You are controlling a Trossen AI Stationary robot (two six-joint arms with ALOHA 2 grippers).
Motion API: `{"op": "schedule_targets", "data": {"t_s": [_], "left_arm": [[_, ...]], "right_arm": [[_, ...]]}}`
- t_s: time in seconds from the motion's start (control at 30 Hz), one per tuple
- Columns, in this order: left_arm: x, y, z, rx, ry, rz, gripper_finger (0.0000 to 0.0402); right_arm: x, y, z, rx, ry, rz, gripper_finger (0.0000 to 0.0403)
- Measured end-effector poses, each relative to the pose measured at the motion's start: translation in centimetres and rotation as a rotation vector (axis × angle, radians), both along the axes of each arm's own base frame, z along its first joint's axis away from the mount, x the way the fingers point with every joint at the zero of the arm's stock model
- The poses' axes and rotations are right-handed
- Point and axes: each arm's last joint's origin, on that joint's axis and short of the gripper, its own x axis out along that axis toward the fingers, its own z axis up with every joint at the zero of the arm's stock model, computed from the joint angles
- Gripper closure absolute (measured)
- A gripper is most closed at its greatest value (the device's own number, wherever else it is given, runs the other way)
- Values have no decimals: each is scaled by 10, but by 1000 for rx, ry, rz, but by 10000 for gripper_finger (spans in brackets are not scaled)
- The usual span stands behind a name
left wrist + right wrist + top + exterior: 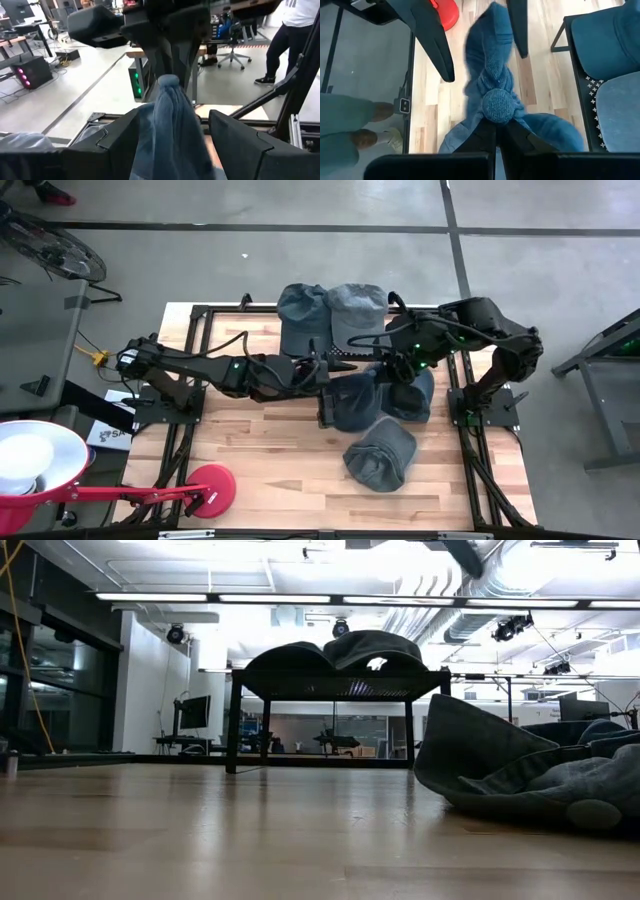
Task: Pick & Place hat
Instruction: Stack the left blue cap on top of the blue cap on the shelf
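Two arms meet over the middle of the wooden table (260, 450), both working the same blue hat (352, 400). Along the left edge, a red lamp base (210, 488) sits near the front corner, and bare boards run from there toward the centre, giving open room at the front left. The left gripper (322, 372) reaches in from the left with its fingers (240, 145) spread wide, one on each side of the hanging fabric; contact with the cloth cannot be confirmed. The hat is lifted above the table centre, stretched into a twisted column with a round bobble (498, 104) at its upper end. It is a blue cloth piece, bunched and creased along its length. The right gripper (385, 366) is pinched tight on the hat just behind the bobble, holding it up. Behind the grippers, a black rack (200, 315) at the far edge carries two grey-blue hats (330, 310) side by side. Further right and forward, another hat (380, 452) lies crumpled on the boards, and one more (412, 395) rests under the right arm, crowding that side. A person (295, 30) stands on the floor beyond the table.
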Motion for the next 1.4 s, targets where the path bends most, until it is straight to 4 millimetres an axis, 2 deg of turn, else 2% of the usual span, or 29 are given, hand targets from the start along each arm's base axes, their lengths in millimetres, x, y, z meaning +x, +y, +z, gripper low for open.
{"op": "schedule_targets", "data": {"t_s": [0.37, 0.83, 1.0, 1.33, 1.4], "left_arm": [[0, 0, 3, -8, -35, -1, 170], [1, 0, -1, -23, -11, 32, 175], [2, 1, -1, -39, -14, 37, 219], [1, 2, -4, -61, 3, 102, 384], [1, 2, -4, -61, 3, 102, 391]], "right_arm": [[15, 1, -1, -12, -62, -12, 402], [18, 1, 0, -23, -86, -24, 403], [18, 1, 0, -30, -87, -36, 403], [18, 0, 0, -37, -82, -42, 403], [18, 0, 0, -39, -83, -40, 403]]}}
